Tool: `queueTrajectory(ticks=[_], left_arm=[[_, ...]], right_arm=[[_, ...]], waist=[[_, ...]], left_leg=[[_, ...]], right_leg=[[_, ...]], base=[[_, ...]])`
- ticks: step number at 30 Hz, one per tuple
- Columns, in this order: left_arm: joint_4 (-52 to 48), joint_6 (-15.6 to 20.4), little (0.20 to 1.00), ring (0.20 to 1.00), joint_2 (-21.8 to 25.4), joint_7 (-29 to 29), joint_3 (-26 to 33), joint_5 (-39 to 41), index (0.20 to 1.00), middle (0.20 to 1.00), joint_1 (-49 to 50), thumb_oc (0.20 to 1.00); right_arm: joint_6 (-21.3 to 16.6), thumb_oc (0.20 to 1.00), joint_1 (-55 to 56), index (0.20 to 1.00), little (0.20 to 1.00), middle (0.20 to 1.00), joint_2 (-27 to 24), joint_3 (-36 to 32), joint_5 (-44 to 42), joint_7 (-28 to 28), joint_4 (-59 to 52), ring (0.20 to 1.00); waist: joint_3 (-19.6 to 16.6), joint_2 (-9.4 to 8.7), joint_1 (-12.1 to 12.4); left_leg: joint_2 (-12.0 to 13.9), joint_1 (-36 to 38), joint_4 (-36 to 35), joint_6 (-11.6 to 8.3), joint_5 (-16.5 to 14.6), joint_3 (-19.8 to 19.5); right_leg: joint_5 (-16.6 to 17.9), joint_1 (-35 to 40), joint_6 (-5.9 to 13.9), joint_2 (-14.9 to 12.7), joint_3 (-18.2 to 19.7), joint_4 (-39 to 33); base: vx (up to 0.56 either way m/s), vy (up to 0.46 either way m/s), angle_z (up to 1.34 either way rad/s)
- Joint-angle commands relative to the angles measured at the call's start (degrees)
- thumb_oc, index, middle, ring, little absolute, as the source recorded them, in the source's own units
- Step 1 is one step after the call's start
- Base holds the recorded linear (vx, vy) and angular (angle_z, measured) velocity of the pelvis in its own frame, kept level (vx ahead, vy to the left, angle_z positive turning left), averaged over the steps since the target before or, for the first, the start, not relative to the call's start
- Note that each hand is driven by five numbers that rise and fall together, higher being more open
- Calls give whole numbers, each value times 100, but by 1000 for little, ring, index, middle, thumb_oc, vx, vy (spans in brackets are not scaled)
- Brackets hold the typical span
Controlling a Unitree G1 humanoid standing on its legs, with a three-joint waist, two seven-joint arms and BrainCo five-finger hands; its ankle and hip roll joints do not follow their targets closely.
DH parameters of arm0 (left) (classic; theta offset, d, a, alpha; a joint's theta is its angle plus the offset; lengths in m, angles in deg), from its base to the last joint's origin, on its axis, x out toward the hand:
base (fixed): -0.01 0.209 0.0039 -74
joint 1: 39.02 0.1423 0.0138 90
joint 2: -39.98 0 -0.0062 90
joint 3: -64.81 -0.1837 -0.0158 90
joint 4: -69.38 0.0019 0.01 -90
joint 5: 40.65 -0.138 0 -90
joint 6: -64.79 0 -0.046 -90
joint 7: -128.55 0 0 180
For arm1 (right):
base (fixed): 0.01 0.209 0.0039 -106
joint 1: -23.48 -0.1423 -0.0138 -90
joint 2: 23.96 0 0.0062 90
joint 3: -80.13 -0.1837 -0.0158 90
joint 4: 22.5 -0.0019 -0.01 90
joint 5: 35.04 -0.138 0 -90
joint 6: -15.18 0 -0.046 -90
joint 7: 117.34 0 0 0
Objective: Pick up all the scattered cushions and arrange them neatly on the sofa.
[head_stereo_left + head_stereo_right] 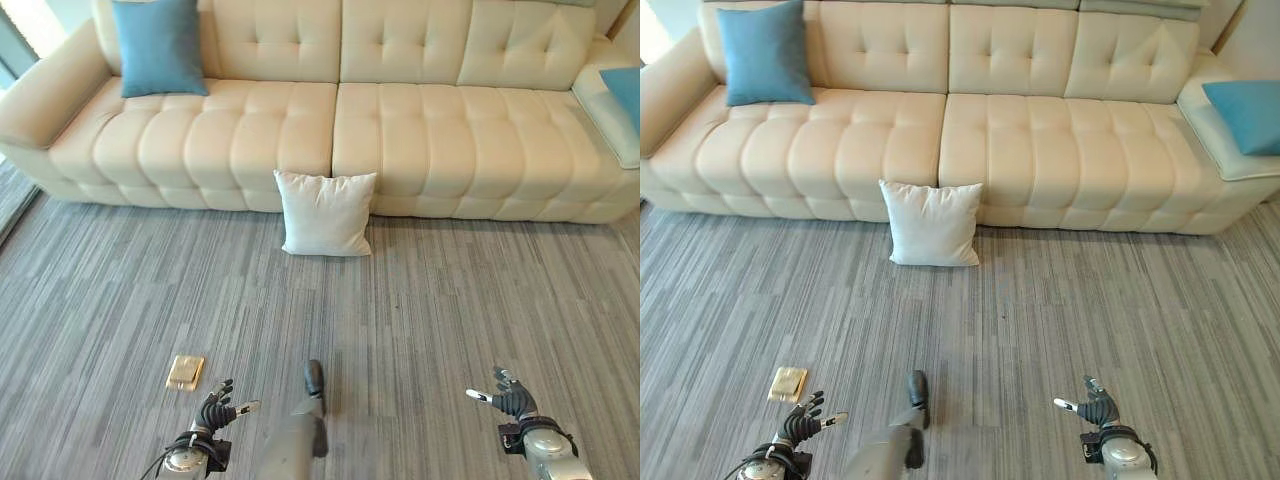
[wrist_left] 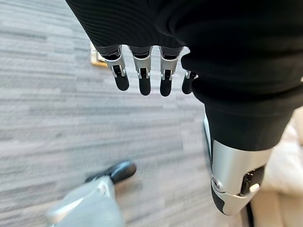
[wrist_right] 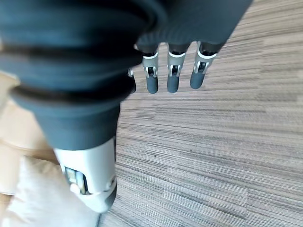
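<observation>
You have no legible text, label, number or sign anywhere: none on the sofa (image 1: 330, 130), the cushions, the floor, or the small tan plate (image 1: 185, 372) near left.

Floor: grey striped carpet (image 1: 480, 300), planks run toward sofa.
Furniture: long cream tufted leather sofa (image 1: 400, 130), spans rm width, rounded arm at left end, armrest at right end.
Floor item: small tan square plate (image 1: 185, 371) set in carpet, near front-left.
Light: bright daylight at top-left corner, w/ glare.
</observation>
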Motion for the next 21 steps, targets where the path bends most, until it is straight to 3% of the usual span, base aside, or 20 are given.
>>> queueTrajectory(ticks=[1,2,3,4,5,7,8,9,10,12,13,14,16,19,20,21], left_arm=[[-171,116,1000,1000,89,-55,-19,-121,1000,1000,-201,1000],[-93,102,1000,1000,92,-85,-35,-167,1000,1000,-252,1000],[-92,103,1000,1000,91,-85,-36,-167,1000,1000,-254,1000],[-75,99,1000,1000,95,-106,-43,-170,1000,1000,-285,1000],[-130,101,1000,1000,127,-152,-48,-101,1000,1000,-313,1000],[-134,112,1000,1000,129,-180,-51,-96,1000,1000,-326,1000],[-103,122,1000,1000,110,-197,-87,-88,1000,1000,-370,1000],[-103,122,1000,1000,108,-197,-87,-89,1000,1000,-371,1000],[-107,157,1000,1000,103,-169,-112,-99,1000,1000,-384,1000],[-95,147,1000,1000,103,-160,-116,-98,1000,1000,-406,1000],[-95,147,1000,1000,102,-160,-115,-98,1000,1000,-408,1000],[-55,137,1000,1000,72,-164,-91,-118,1000,1000,-443,1000],[53,139,1000,1000,53,-191,-42,-216,1000,1000,-523,1000],[86,182,1000,1000,41,-155,-105,-273,1000,1000,-566,1000],[132,171,1000,1000,-15,-117,-142,-325,1000,1000,-525,1000],[134,172,1000,1000,-19,-117,-144,-325,1000,1000,-524,1000]], right_arm=[[-43,1000,-143,1000,1000,1000,-222,-255,245,8,-385,1000],[-44,1000,-146,1000,1000,1000,-160,-256,253,-7,-413,1000],[-44,1000,-146,1000,1000,1000,-161,-257,253,-7,-413,1000],[-56,1000,-153,1000,1000,1000,-112,-232,265,-3,-473,1000],[-72,1000,-228,1000,1000,1000,-15,-129,285,-18,-664,1000],[-85,1000,-273,1000,1000,1000,31,-90,287,-25,-747,1000],[-96,1000,-346,1000,1000,1000,85,-12,275,-14,-804,1000],[-96,1000,-347,1000,1000,1000,84,-12,275,-14,-803,1000],[-101,1000,-404,1000,1000,1000,58,42,247,15,-824,1000],[-77,1000,-435,1000,1000,1000,31,77,239,30,-785,1000],[-77,1000,-437,1000,1000,1000,31,77,239,30,-784,1000],[-51,1000,-414,1000,1000,1000,8,72,223,28,-716,1000],[-35,1000,-407,1000,1000,1000,2,55,251,12,-593,1000],[-39,1000,-310,1000,1000,1000,-21,9,220,20,-544,1000],[-62,1000,-176,1000,1000,1000,-32,-91,113,35,-522,1000],[-63,1000,-174,1000,1000,1000,-35,-92,112,36,-522,1000]], waist=[[10,99,260],[-18,14,246],[-28,28,258],[-19,-43,258],[65,-56,217],[106,42,215],[199,177,120],[194,189,122],[281,322,-15],[361,349,-140],[357,357,-144],[414,320,-279],[417,288,-394],[374,254,-478],[245,256,-526],[244,265,-536]], left_leg=[[769,-154,-324,-1156,295,-60],[693,-86,-186,-1083,188,-50],[714,-102,-183,-1085,192,-47],[645,-33,-73,-989,49,6],[519,305,23,-766,-292,31],[537,540,-12,-684,-417,45],[462,1042,-168,-595,-595,-14],[476,1034,-171,-598,-589,-15],[373,1482,-351,-581,-743,-136],[266,1825,-477,-620,-860,-252],[275,1818,-480,-623,-852,-256],[103,2171,-611,-661,-1021,-427],[17,2387,-691,-723,-1150,-546],[-59,2547,-603,-751,-1356,-717],[-85,2633,-301,-850,-1578,-771],[-78,2622,-277,-852,-1595,-781]], right_leg=[[283,-688,40,-399,75,409],[639,-828,167,-495,123,770],[653,-847,163,-478,136,766],[1183,-1002,325,-610,181,1260],[2086,-1509,448,-819,209,2354],[2197,-1821,387,-881,133,2758],[1834,-2362,238,-876,-106,2966],[1849,-2366,233,-862,-108,2952],[1231,-2810,118,-742,-444,2586],[1052,-3120,109,-574,-652,1918],[1071,-3115,106,-565,-659,1892],[1168,-3343,186,-358,-709,931],[1380,-3508,301,-287,-724,240],[1427,-3399,312,-304,-652,-82],[1526,-3265,168,-357,-567,49],[1521,-3262,167,-355,-581,52]], base=[[535,238,-15],[337,158,-13],[280,164,-7],[395,261,-15],[396,261,-23],[424,270,-29],[435,264,-66],[614,279,-107],[479,150,-62],[460,112,8],[460,29,46],[449,1,63],[507,-25,61],[379,-89,61],[295,-83,81],[512,-169,80]])
